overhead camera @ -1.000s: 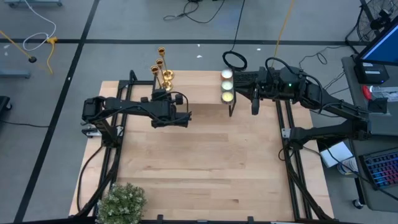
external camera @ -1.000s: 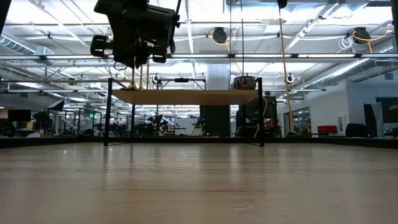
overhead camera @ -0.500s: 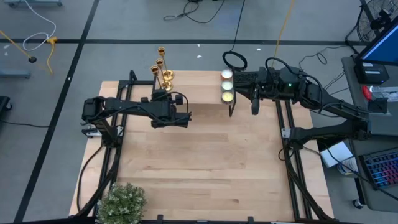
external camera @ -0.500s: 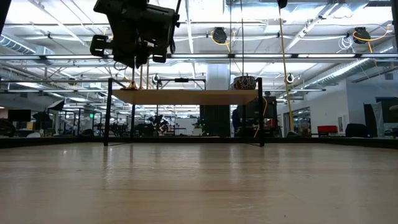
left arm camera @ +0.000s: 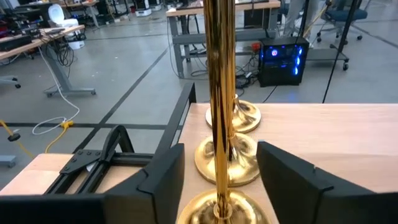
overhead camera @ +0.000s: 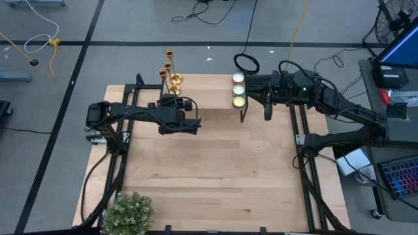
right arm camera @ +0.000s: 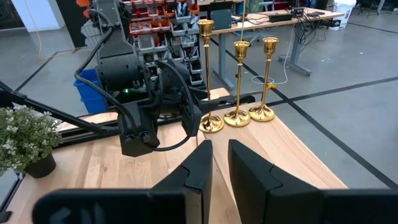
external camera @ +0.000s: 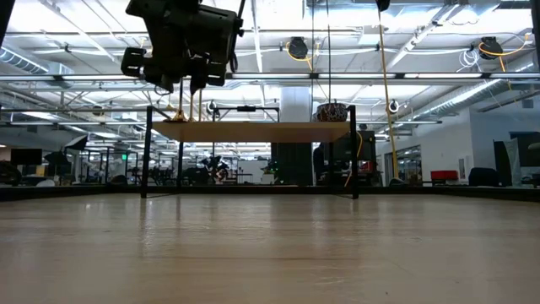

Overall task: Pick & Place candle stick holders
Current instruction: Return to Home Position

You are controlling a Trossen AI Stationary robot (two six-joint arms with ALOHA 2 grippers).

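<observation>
At the left gripper (left arm camera: 221,149): half open, one finger (left arm camera: 163,180) on each side of the nearest holder (left arm camera: 219,93), around its thin gold stem and not touching it. Gripping nothing. Raised above the left end of the shelf (external camera: 253,131), over the back left part of the table (overhead camera: 209,170). Just below the fingers, the round flared base of that same holder. Directly behind it, in one line, the bases of the second holder (left arm camera: 227,163) and the third holder (left arm camera: 247,116) — all three upright on the wooden shelf top, close together, near its left edge. From the right wrist, the same three holders (right arm camera: 239,87) in a row, standing straight, each with a small cup on top, right beside the dark left arm (right arm camera: 143,99).

At the right gripper (right arm camera: 221,146): nearly closed, only a thin slit between the fingers, nothing inside. Placed at the other end of the shelf, pointing along it toward the holders and well apart from them. Near this gripper, on the right end of the shelf, three small round candles (overhead camera: 239,89) in a short line, glowing pale.

Farther out: a small bushy plant (overhead camera: 127,212) at the table's corner on the left arm's side, far from the shelf. From the low camera, the shelf on its dark legs at the far side, with the left arm hanging over its left end.
</observation>
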